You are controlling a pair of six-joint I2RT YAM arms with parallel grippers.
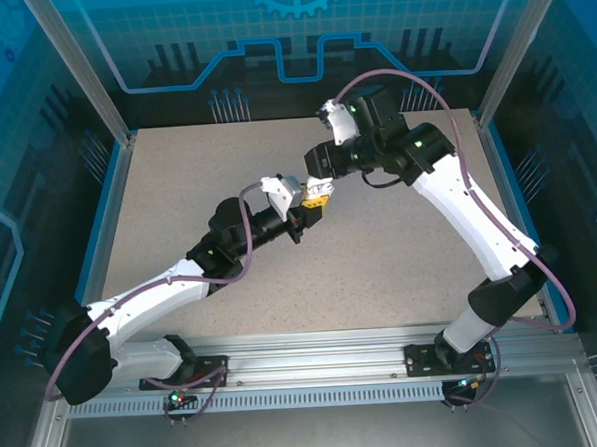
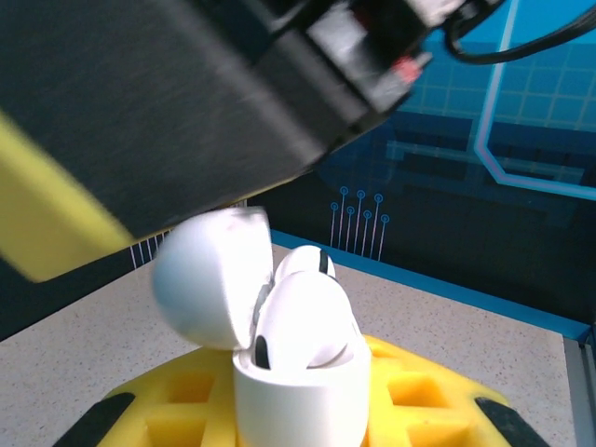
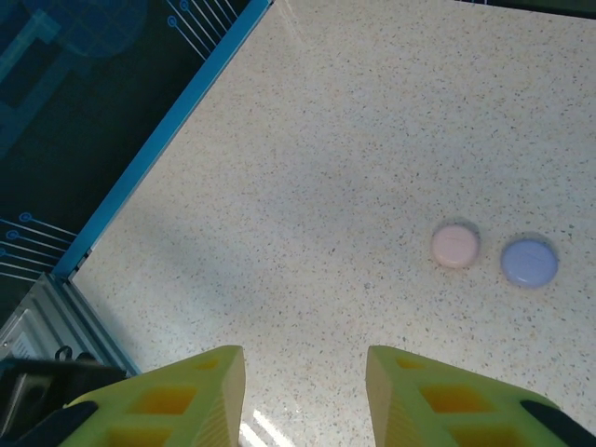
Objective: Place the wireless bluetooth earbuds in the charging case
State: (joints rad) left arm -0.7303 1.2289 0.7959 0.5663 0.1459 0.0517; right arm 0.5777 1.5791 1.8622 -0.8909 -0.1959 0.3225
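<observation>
Surface: speckled beige surface [image 1: 167, 190], mostly bare, edged with a blue strip.
Room: dark blue panels [image 1: 289, 34] with glowing circuit lines close off the left, far and right sides; an aluminium rail [image 1: 315, 355] runs along the near edge by the arm bases.
Arms: we count two, the left arm [image 1: 181, 275] and the right arm [image 1: 458, 205], meeting near the middle.
Cases: we count three. The white charging case [image 2: 298, 391] is upright with its lid [image 2: 200, 279] swung open to the left. The pink case [image 3: 455, 246] and the purple case [image 3: 529, 263] lie just beside each other on the surface.
Earbuds: we count two white earbuds [image 2: 312, 321], both seated in the white charging case.
Left jaws: clamped on the white charging case's body.
Right jaws: parted, nothing between them, bare surface showing through the gap.
In the way: the right arm's dark, blurred end looms just above the open lid.
</observation>
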